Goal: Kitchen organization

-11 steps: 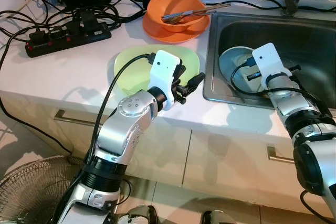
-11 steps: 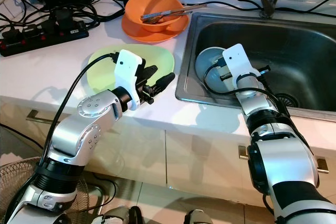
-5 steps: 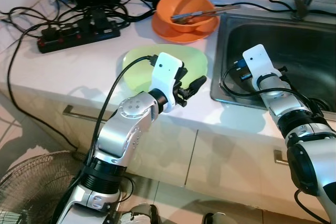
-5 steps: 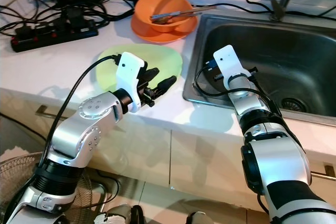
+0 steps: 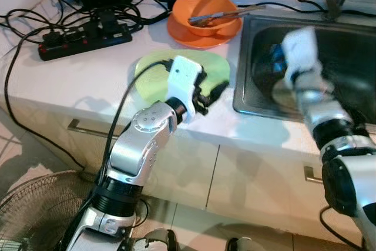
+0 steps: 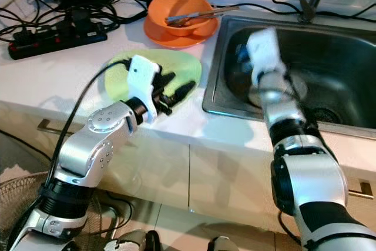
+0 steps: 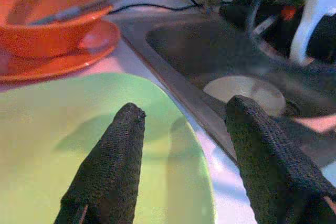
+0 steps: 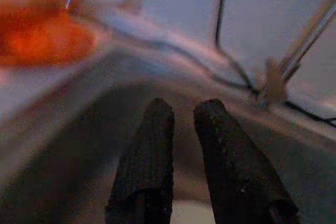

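green round plate (image 7: 63,145) under left gripper's (image 7: 184,129) spread textured fingers (image 7: 113,166).

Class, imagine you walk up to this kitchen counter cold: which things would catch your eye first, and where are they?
The orange bowl with utensils sits on the counter's far side beside the sink. Nearer, the left gripper hovers open over the green plate. The right gripper reaches into the sink.

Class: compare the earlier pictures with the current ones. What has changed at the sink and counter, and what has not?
The right gripper has swung up over the sink, blurred with motion, fingers nearly together and empty. The left gripper stays open over the green plate. The orange bowl has not moved.
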`<state>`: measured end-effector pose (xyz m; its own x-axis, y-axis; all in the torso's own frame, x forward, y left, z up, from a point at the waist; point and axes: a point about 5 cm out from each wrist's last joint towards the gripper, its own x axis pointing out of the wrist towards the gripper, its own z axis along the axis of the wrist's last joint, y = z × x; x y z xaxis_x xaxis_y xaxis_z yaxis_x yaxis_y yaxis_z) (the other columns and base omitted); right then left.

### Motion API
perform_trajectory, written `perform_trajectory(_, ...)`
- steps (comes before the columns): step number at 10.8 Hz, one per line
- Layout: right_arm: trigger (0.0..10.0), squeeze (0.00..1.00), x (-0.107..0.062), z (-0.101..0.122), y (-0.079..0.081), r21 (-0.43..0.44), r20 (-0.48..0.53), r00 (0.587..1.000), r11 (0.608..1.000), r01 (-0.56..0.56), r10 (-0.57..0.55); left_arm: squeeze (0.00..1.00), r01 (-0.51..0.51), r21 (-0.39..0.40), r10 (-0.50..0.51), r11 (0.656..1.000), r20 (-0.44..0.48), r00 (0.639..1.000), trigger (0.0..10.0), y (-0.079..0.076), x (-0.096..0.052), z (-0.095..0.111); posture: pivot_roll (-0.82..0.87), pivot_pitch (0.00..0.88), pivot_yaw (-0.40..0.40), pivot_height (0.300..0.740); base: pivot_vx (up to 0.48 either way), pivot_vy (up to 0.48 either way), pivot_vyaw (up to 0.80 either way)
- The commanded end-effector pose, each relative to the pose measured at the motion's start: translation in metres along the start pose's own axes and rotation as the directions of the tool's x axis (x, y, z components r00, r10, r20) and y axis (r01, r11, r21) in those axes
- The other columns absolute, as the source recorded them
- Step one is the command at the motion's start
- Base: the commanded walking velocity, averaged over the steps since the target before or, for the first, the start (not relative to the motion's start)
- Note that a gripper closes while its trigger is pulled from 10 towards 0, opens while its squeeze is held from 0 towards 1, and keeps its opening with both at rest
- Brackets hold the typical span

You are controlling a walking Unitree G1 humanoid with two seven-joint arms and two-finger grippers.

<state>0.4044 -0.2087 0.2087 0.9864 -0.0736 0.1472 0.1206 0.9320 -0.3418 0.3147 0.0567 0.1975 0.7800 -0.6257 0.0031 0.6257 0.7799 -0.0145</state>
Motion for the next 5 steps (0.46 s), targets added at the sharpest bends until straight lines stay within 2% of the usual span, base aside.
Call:
perform_trajectory(1, 10.0, 0.0, 0.001, 0.014, -0.003, 0.09, 0.077, 0.996, 0.995, 0.033, -0.04, 0.0, -0.029, 0.001, 0.029, 1.0, 0.013, 0.999, 10.0, 0.004, 0.0, 0.002, 0.08, 0.088, 0.043, 0.74, 0.0, 0.0, 0.0)
perform_trajectory(2, 10.0, 0.0, -0.003, 0.025, -0.006, 0.212, 0.164, 0.983, 0.976, 0.052, -0.088, 0.0, -0.06, -0.006, 0.06, 0.998, 0.035, 0.998, 10.0, 0.007, 0.001, 0.003, 0.06, 0.096, 0.045, 0.74, 0.0, 0.0, 0.0)
perform_trajectory(3, 10.0, 0.0, -0.011, 0.03, -0.005, 0.273, 0.229, 0.967, 0.961, 0.05, -0.115, 0.0, -0.088, -0.002, 0.088, 0.996, 0.056, 0.995, 10.0, 0.01, 0.0, 0.005, 0.05, 0.1, 0.044, 0.74, 0.0, 0.0, 0.0)
perform_trajectory(5, 10.0, 0.0, -0.039, 0.033, 0.012, 0.347, 0.34, 0.936, 0.937, -0.039, -0.087, 0.0, -0.126, 0.006, 0.126, 0.992, 0.074, 0.989, 10.0, 0.015, -0.002, 0.004, 0.04, 0.108, 0.044, 0.74, 0.0, 0.0, 0.0)
